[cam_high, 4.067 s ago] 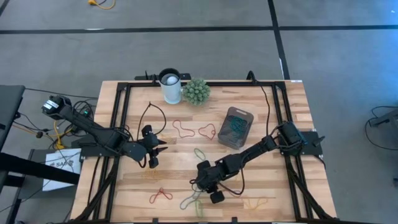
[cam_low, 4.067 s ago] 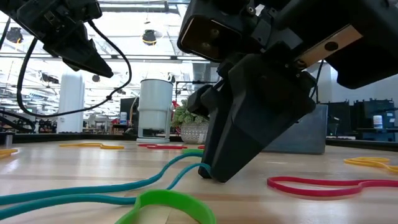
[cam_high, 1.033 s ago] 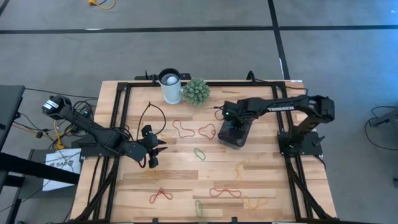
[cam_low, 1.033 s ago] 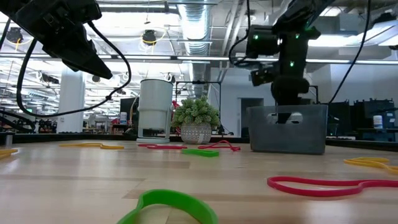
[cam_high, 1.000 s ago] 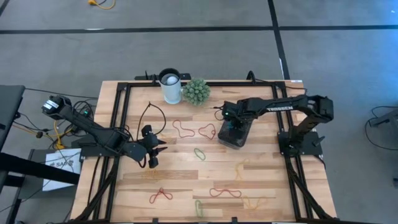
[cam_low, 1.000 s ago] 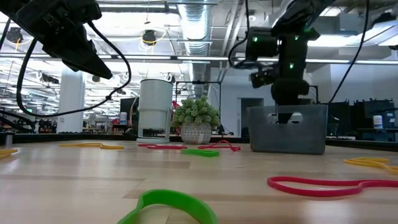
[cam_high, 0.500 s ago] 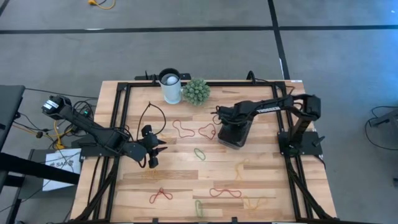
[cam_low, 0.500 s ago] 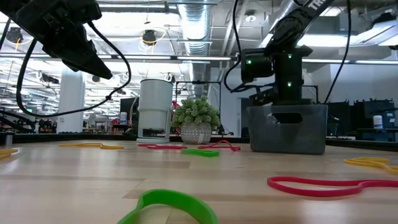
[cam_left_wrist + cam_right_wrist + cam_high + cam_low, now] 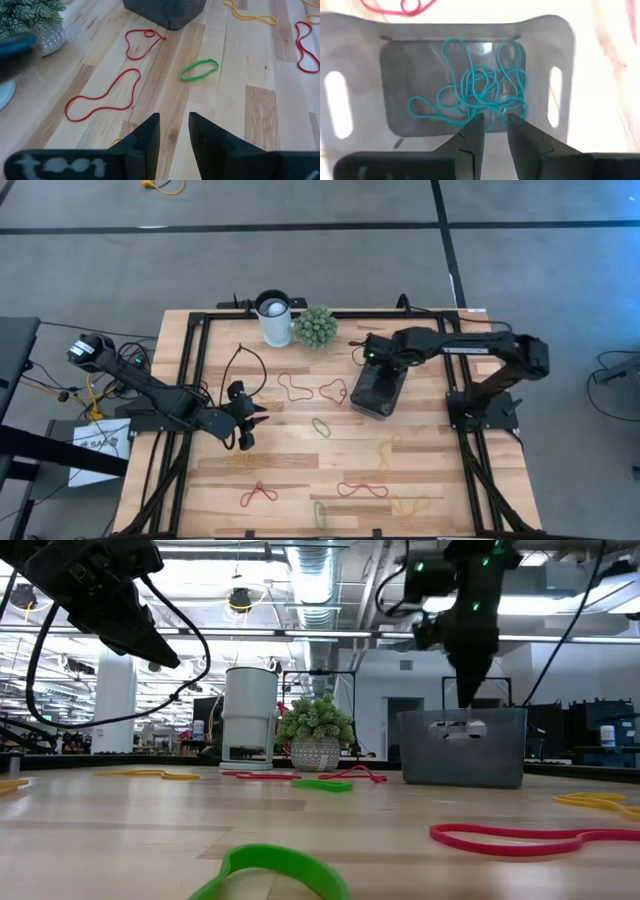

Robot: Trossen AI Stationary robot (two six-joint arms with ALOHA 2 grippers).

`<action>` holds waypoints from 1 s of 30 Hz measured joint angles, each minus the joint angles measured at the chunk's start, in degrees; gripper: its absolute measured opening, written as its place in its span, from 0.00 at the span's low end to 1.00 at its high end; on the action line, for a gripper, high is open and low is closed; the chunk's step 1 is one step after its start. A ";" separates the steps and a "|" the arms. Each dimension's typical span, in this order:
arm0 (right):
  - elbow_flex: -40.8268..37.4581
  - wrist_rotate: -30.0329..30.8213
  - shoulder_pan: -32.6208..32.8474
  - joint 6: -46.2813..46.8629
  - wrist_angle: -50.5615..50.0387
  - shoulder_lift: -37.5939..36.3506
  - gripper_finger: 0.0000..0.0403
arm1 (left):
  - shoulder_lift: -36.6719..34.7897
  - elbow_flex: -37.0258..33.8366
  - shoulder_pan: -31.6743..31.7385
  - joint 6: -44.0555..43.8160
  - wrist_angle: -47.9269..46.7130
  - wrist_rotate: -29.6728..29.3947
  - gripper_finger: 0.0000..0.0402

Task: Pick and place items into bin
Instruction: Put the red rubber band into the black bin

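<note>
Where teal bands [image 9: 481, 95] tangle, the translucent bin [image 9: 560, 45] curves smoothly.

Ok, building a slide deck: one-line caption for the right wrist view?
Right gripper hangs above the grey bin, fingers slightly apart, teal rubber bands tangled inside.

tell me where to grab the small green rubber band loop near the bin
Take the small green rubber band loop across one long strand near its middle, coming straight down from above. It lies flat on the bare wooden table as a narrow oval with clear space around it, so fingers set across its short width should pinch it.
</note>
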 joint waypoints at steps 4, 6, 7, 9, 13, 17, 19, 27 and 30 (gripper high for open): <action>0.16 -0.52 2.67 3.18 -0.90 -4.40 0.19 | 0.00 0.00 0.00 0.00 0.00 0.00 0.23; 0.16 -1.57 4.82 4.15 -0.87 -6.15 0.19 | 0.00 0.00 -0.01 0.00 0.00 0.00 0.23; 0.16 -2.04 6.09 4.54 -0.67 -7.05 0.19 | 0.00 0.00 -0.01 0.00 0.00 0.00 0.23; 0.16 -2.71 9.06 5.96 -0.17 -8.64 0.19 | 0.00 0.00 -0.02 0.00 0.02 0.00 0.23; 0.16 -2.99 15.92 8.25 0.48 -11.50 0.19 | 0.00 0.00 -0.01 -0.02 0.07 -0.03 0.23; 0.16 -0.94 22.50 6.77 2.02 -14.62 0.19 | 0.00 0.00 -0.01 -0.04 0.72 -0.83 0.23; 0.14 2.76 25.36 5.77 2.54 -16.85 0.19 | 0.00 0.00 -0.02 -0.04 1.19 -1.56 0.23; 0.08 17.48 31.94 3.67 4.39 -29.49 0.19 | 2.51 0.00 0.55 0.74 11.17 -9.02 0.23; -2.83 19.09 32.92 1.39 9.27 -35.84 0.19 | 6.16 0.00 2.51 3.19 17.80 -8.09 0.23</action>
